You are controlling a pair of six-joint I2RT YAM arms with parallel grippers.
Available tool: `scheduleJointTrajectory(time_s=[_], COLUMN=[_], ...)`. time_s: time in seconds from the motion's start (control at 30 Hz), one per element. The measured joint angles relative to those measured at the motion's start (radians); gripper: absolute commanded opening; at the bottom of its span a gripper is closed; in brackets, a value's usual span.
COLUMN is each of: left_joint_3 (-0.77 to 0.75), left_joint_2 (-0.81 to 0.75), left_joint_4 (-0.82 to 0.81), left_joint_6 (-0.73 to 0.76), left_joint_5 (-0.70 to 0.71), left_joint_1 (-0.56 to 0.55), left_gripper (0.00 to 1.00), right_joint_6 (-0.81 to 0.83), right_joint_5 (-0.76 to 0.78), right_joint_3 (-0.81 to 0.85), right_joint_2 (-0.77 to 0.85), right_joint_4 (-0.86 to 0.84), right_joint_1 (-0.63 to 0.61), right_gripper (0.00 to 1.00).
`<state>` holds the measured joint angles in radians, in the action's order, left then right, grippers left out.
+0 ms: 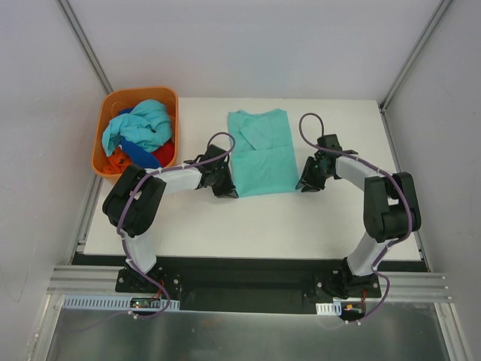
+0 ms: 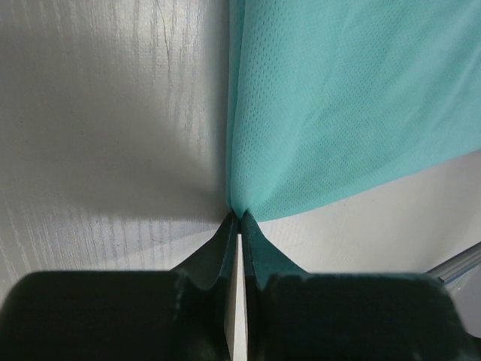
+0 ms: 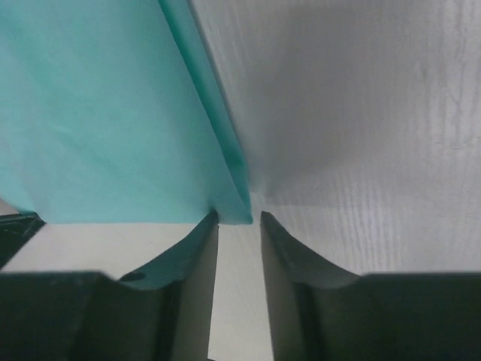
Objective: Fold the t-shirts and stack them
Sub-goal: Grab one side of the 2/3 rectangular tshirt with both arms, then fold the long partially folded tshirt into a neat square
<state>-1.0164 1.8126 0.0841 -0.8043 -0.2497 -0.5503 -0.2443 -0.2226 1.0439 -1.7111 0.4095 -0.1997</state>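
A teal-green t-shirt point(image 1: 261, 154) lies partly folded on the white table point(image 1: 301, 226). My left gripper point(image 1: 225, 185) is at its near left corner. In the left wrist view the jaws point(image 2: 239, 218) are shut on that corner of the cloth point(image 2: 338, 105). My right gripper point(image 1: 307, 183) is at the near right corner. In the right wrist view its jaws point(image 3: 239, 219) stand a little apart, with the shirt's corner point(image 3: 113, 113) just at the tips, touching the left finger and not pinched. Light aqua point(image 1: 143, 124), blue point(image 1: 143, 156) and orange-red point(image 1: 116, 162) shirts lie crumpled in the basket.
A rigid orange plastic basket point(image 1: 103, 139) stands at the table's far left corner. Grey walls and metal frame posts close in the back and sides. The arm bases sit on a black rail at the near edge.
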Motion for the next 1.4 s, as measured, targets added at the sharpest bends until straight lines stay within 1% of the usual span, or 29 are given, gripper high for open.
scheduleJointTrajectory(time_s=[0.03,0.13,0.23,0.3,0.4,0.47,0.53,0.7,0.8,0.83,0.93,1.03,1.13,1.23,1.4], left_joint_3=[0.0,0.005,0.026,0.051,0.122,0.18,0.236,0.368,0.402,0.406,0.406,0.394,0.355,0.303,0.22], left_joint_2=[0.0,-0.002,-0.021,-0.049,-0.149,-0.252,-0.368,-0.676,-0.816,-0.859,-0.964,-1.018,-1.009,-0.977,-0.89], left_joint_4=[0.0,-0.005,-0.016,-0.018,-0.016,-0.017,-0.018,0.001,0.03,0.037,0.045,0.056,0.074,0.09,0.099], left_joint_6=[0.0,0.0,0.002,0.003,0.005,0.005,0.004,-0.025,-0.046,-0.051,-0.06,-0.06,-0.052,-0.038,-0.007], left_joint_5=[0.0,0.0,0.0,0.005,0.026,0.035,0.046,0.057,0.056,0.052,0.049,0.049,0.051,0.077,0.139], left_joint_1=[0.0,0.0,-0.002,-0.006,-0.031,-0.062,-0.096,-0.185,-0.219,-0.226,-0.235,-0.236,-0.235,-0.236,-0.231], left_gripper=[0.0,0.0,0.0,0.0,0.0,0.0,0.0,0.0,0.0,0.0,0.0,0.0,0.0,0.0,0.0], right_joint_6=[-0.002,-0.012,-0.015,-0.017,-0.018,-0.018,-0.017,-0.017,-0.011,-0.006,0.01,0.024,0.037,0.048,0.061], right_joint_5=[-0.007,-0.029,-0.051,-0.076,-0.108,-0.119,-0.127,-0.163,-0.183,-0.183,-0.177,-0.159,-0.142,-0.124,-0.095], right_joint_3=[0.005,0.004,-0.019,-0.07,-0.164,-0.227,-0.289,-0.372,-0.371,-0.359,-0.29,-0.193,-0.129,-0.091,-0.032], right_joint_2=[-0.014,-0.033,-0.029,-0.007,0.068,0.152,0.278,0.662,0.832,0.898,1.001,1.034,1.017,0.968,0.827], right_joint_4=[-0.008,-0.024,-0.052,-0.085,-0.093,-0.082,-0.053,0.072,0.175,0.237,0.366,0.442,0.472,0.477,0.453], right_joint_1=[0.0,0.0,0.0,0.0,0.0,-0.002,-0.008,-0.041,-0.048,-0.048,-0.049,-0.049,-0.049,-0.049,-0.047], right_gripper=[0.15,0.01,0.0,0.01,0.01,0.01,0.01,0.01,0.0,0.01,0.01,0.01,0.01,0.0,0.01])
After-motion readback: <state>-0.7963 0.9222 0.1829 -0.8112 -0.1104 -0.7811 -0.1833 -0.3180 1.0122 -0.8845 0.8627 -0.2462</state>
